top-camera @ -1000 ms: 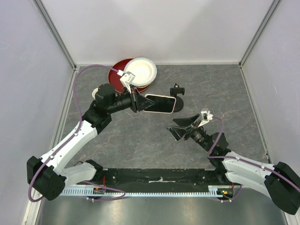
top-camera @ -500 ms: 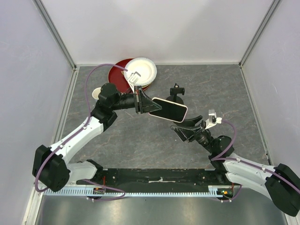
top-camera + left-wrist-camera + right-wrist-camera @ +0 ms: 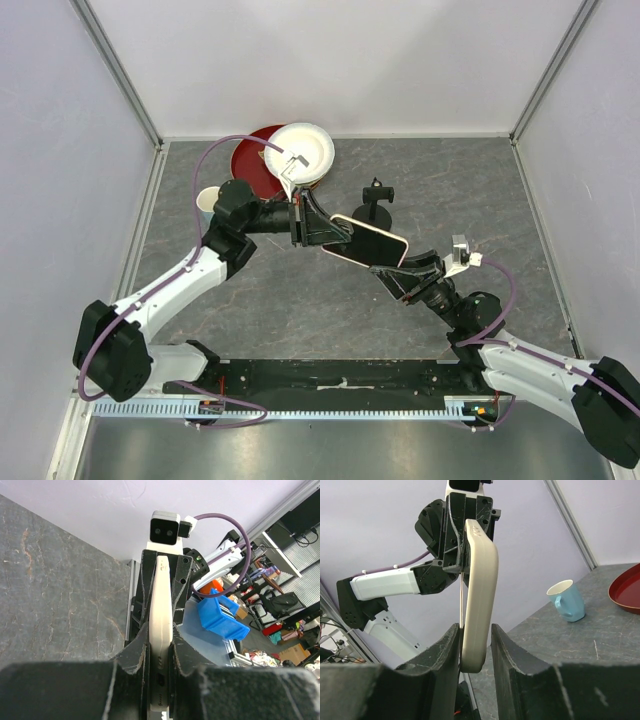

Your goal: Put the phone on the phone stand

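The phone, black screen up with a cream rim, hangs in the air over the middle of the table. My left gripper is shut on its left end; in the left wrist view both fingers press the phone's cream edge at the left gripper. My right gripper straddles the phone's right end. In the right wrist view the phone stands between the fingers of the right gripper, touching one finger, with a narrow gap at the other. The black phone stand stands on the table just behind the phone.
A white plate lies on a red plate at the back left. A light blue cup stands left of the left arm, also seen as the cup in the right wrist view. White walls enclose the table.
The left arm has carried the phone right and toward the near side. The right gripper has risen to the phone's right end, and its jaws have narrowed around it.
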Controlling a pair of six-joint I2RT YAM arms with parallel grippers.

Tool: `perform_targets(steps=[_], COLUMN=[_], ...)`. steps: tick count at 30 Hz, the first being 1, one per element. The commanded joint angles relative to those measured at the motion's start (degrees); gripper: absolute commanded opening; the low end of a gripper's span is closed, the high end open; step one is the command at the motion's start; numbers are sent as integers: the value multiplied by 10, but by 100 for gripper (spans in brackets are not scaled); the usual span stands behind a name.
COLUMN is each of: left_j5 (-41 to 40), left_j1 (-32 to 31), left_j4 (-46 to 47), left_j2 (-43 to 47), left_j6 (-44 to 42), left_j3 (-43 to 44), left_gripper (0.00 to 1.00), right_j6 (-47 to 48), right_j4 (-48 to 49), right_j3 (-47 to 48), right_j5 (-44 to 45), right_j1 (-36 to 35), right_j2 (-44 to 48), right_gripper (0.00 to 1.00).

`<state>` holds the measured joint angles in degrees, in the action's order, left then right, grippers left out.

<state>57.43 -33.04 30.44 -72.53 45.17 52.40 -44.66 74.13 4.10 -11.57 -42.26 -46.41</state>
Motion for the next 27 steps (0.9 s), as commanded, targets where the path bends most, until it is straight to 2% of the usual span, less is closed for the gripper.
perform_targets(steps=[1, 14, 18, 22, 25, 26, 27], left_j5=[30, 35, 37, 37, 37, 37, 37], left_j1=[-11, -26, -29, -33, -34, -34, -34], left_j4=[52, 52, 52, 52, 52, 51, 47], left_j2=[4, 3, 2, 1, 0, -1, -2], left_j6=[24, 19, 18, 18, 18, 18, 14], left_j3=[11, 10, 10, 11, 11, 11, 13], left_gripper=[2, 2, 2, 2, 2, 2, 2], right_j6=[-13, -6, 13, 21, 29, 33, 36], right_j4=[168, 187, 152, 126, 124, 123, 110], right_j3=[-1, -6, -3, 9, 15, 17, 20], right_j5=[7, 22, 36, 25, 8, 1, -4], right_j1=[1, 1, 1, 1, 1, 1, 1], right_j2=[4, 15, 33, 41, 40, 38, 38], right_gripper=[37, 48, 52, 51, 36, 16, 3])
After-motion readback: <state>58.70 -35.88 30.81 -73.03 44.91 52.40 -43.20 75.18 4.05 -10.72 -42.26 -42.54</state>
